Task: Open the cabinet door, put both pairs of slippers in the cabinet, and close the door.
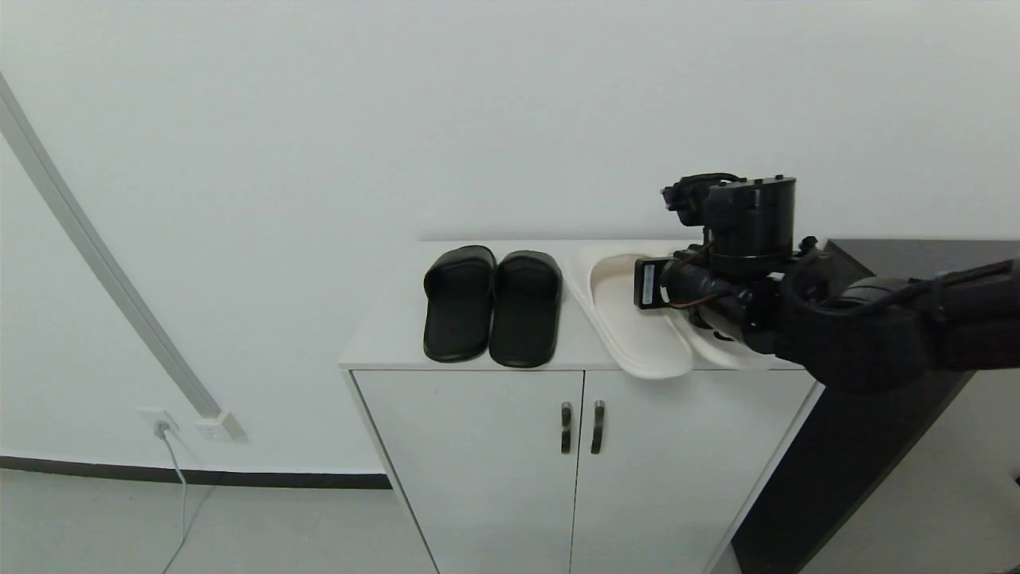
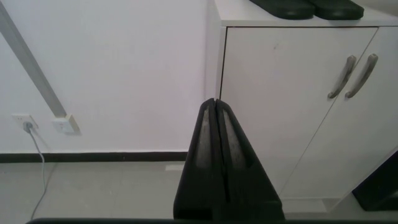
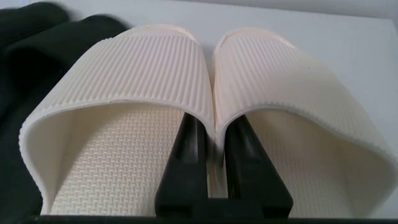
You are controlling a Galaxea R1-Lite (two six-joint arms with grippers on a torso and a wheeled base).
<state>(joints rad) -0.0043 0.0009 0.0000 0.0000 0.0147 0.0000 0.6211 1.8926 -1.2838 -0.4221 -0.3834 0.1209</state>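
White slippers [image 3: 155,81] gripped atop the closed cabinet [image 1: 478,478]
I see my right pincer [image 3: 214,124] squeezing their adjoining straps, one finger inside each; left pincer [image 2: 215,107] fully closed, empty

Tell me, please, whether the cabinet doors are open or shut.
Shut: both cabinet doors sit flush, their handles side by side.

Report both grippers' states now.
Left gripper: closed, holding nothing.
Right gripper: closed on the white slippers, one finger inside each, pinching their adjoining walls.
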